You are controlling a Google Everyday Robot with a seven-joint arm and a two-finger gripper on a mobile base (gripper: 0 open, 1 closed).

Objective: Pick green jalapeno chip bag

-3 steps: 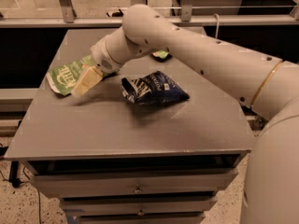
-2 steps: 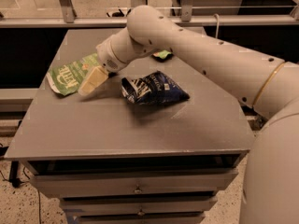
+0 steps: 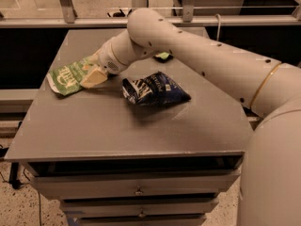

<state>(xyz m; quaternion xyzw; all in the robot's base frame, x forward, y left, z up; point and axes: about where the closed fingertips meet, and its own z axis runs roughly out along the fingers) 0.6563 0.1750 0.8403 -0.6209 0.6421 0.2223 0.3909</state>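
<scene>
Nearest the camera, the drawer unit (image 3: 136,189) is sitting under the grey table (image 3: 117,131). At the table's middle, the dark blue and white bag (image 3: 155,89) is lying crumpled. Beyond it, near the table's left edge, the green jalapeno chip bag (image 3: 66,76) is lying flat. My gripper (image 3: 94,76) is resting on that bag's right end; it is partly open; whether it is closing, I cannot tell. Behind my arm (image 3: 188,46), a small green item (image 3: 163,56) is partly showing.

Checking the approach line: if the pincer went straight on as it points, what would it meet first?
The green jalapeno chip bag. The pincer hangs over the bag's arm-side end, pointing down-left in the picture onto it, nothing between. Depth is unclear; it may be touching.
</scene>
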